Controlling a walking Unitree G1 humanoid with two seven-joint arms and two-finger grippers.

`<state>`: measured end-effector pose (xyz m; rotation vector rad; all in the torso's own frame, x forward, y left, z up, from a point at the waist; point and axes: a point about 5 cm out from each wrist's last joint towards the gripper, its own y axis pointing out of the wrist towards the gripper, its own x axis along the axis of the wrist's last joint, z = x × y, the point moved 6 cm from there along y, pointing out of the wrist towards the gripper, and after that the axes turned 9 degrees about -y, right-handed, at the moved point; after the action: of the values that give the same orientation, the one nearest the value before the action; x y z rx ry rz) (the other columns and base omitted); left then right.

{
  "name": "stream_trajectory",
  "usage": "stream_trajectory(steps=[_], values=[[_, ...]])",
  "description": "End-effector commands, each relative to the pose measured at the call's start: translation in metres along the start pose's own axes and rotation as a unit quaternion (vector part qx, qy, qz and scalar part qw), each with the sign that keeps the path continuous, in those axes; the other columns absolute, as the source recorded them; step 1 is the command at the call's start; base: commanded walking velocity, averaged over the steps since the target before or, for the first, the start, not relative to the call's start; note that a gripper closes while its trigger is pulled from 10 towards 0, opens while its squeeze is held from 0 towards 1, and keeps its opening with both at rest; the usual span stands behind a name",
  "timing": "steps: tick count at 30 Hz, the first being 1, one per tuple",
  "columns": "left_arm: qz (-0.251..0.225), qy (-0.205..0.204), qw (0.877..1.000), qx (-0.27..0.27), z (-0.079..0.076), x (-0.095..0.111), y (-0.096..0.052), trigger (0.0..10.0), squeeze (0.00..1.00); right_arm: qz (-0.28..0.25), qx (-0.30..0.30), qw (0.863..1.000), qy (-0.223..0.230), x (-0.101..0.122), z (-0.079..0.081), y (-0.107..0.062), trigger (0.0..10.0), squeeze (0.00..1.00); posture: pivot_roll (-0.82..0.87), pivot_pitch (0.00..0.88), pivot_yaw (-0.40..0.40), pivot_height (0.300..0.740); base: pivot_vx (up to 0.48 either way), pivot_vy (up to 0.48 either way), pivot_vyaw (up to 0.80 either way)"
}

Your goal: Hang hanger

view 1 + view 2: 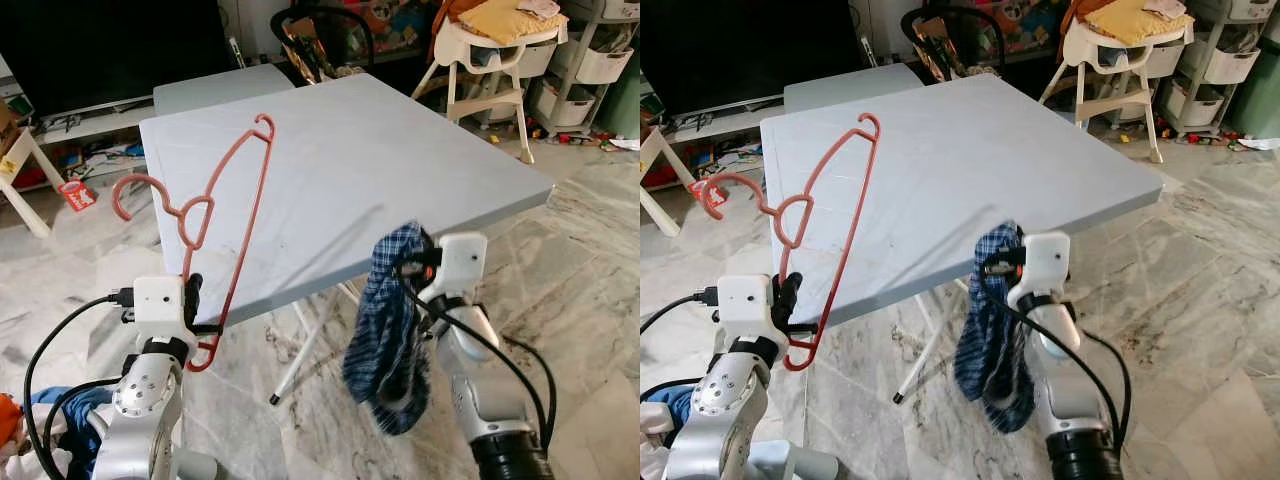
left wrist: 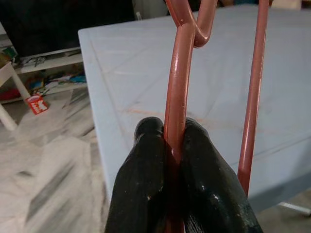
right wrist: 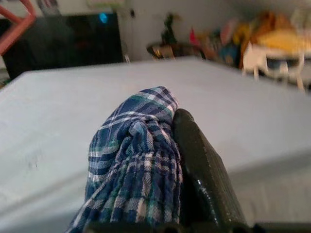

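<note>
Nearest the camera, left arm: the left gripper [image 1: 193,297] is holding the hanger [image 1: 228,215] low on one of its red bars, just in front of the table's near edge.
Left fingers: the two black fingertips [image 2: 146,170] are pressing tight on either side of the bar, with the plastic squeezed between them.
Hanger: it is standing nearly upright and leaning a little, its hook [image 1: 133,190] pointing out to the robot's left, past the table's corner, and its far shoulder reaching up over the tabletop.
Right arm: the right gripper [image 1: 418,258] is gripping a blue plaid cloth [image 1: 385,340] just at the table's front edge.
Right fingers: one black finger [image 3: 204,165] is lying against the bunched fabric; the other seems to be buried under the cloth, so the pinch is only partly visible.
Cloth: it is hanging down from the gripper beside the silver forearm, below the tabletop and above the floor.
Table: the pale grey table [image 1: 400,150] is standing on white folding legs on a marble floor [image 1: 590,290].
Farther back, left: a dark television [image 1: 110,50] is sitting on a low shelf.
Farther back, right: a white high chair [image 1: 490,60] with a yellow cushion is standing near storage bins [image 1: 600,60].
</note>
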<state>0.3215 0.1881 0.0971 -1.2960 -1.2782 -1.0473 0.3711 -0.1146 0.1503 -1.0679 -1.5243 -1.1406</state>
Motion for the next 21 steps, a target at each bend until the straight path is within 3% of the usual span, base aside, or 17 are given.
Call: stream_trajectory(steps=[1, 7, 21], values=[[-0.018, -0.014, 1.0, -0.003, -0.003, 0.012, 0.0, 10.0, 0.0, -0.051, 0.02, 0.998, -0.007, 0.034, 0.008, 0.011, 10.0, 0.0, 0.02, 0.0, 0.057, 0.74, 0.0, 0.0, 0.0], [-0.028, -0.034, 0.999, -0.002, -0.009, 0.017, -0.004, 10.0, 0.0, -0.069, 0.04, 0.997, 0.001, 0.05, 0.015, 0.017, 10.0, 0.0, 0.04, 0.0, 0.023, 0.74, 0.133, 0.0, 0.0], [-0.021, -0.04, 0.999, 0.012, -0.003, 0.014, -0.01, 10.0, 0.0, -0.056, 0.054, 0.997, 0.005, 0.045, 0.021, 0.016, 10.0, 0.0, 0.05, 0.0, 0.009, 0.74, 0.318, 0.0, 0.0]])
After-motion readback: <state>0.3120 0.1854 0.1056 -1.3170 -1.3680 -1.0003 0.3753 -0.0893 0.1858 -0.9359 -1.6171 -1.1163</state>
